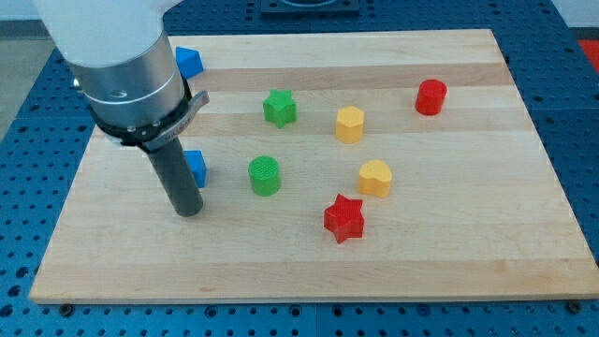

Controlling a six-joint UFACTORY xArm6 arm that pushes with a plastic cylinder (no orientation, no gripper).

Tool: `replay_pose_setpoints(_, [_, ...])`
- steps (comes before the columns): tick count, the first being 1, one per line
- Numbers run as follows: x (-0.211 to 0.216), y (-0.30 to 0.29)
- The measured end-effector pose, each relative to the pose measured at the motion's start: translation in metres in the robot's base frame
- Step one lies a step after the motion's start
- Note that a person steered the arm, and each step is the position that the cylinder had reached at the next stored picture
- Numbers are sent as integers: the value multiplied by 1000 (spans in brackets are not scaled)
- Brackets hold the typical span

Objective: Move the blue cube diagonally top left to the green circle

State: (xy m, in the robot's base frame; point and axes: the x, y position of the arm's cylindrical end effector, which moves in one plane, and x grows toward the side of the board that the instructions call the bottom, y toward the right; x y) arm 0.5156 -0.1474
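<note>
Currently my tip (189,212) rests on the wooden desk (449,253), just below and left of the small blue cube (196,168); the tool is a bare rod, grasping nothing. The cube sits left of the ribbed green circle (265,175), so the approach step is in hand; next probably calls for nudging it upward.

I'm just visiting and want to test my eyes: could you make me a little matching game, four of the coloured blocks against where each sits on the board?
Blocks:
1. red cylinder
2. green star
3. red star
4. yellow heart

Places:
A. nearest the view's bottom
B. just right of the green circle's level, beside the red star
C. farthest toward the view's right
D. above the green circle, left of the yellow hexagon

Pairs: 1-C, 2-D, 3-A, 4-B
</note>
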Motion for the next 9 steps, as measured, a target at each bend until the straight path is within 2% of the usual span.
replay_pose_setpoints(4, [-81,-26])
replay_pose_setpoints(7, [-87,-39])
replay_pose_setpoints(9, [-65,-22])
